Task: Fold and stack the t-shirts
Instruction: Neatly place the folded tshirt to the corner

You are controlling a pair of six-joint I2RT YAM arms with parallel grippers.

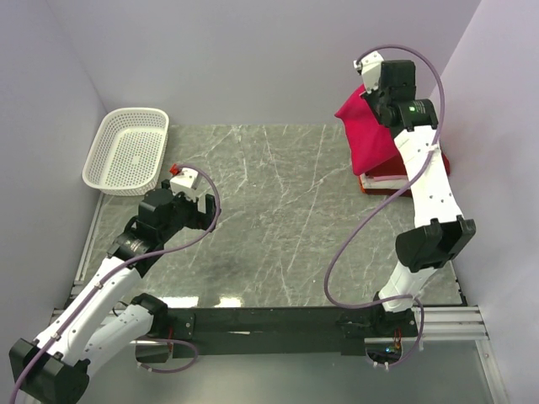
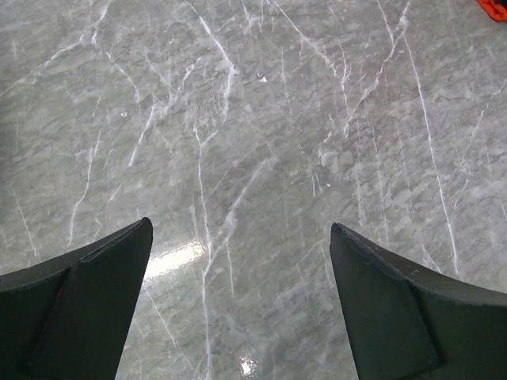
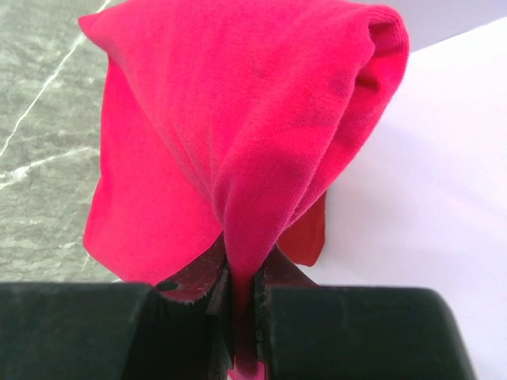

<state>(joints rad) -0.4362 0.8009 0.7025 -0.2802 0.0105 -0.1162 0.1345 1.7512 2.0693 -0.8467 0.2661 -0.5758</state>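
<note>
**A:** Top camera first. Where is the shirt?

**B:** The pinkish-red t-shirt [image 1: 370, 135] hangs bunched from the right gripper [image 1: 366, 91], raised over the far right corner of the marble tabletop [image 1: 278, 219]. On that corner under it lies a flat pile: a darker crimson t-shirt [image 1: 392, 171] with a thin white edge [image 1: 375, 187] showing at its near side. I cannot tell what the white layer is.

**A:** And the other arm?

**B:** The left gripper [image 1: 179, 175] hovers well above the left side of the tabletop, just beside the white lattice basket [image 1: 126, 151] in the far left corner. From above I cannot read its jaws.

**A:** Does the left wrist camera show them?

**B:** Yes. The two black fingers [image 2: 79, 309] stand wide apart with only bare marble between them, and nothing is held. A scrap of orange-red [image 2: 495, 8] shows at the top right edge of that view, too little to name.

**A:** And the right wrist camera?

**B:** The jaws are pressed together on a pinched fold of the pinkish-red t-shirt, and the cloth balloons out beyond the fingertips. A darker red flap [image 3: 305, 233] shows behind it on the right. There is marble to the left of the shirt and a plain white surface to its right.
</note>
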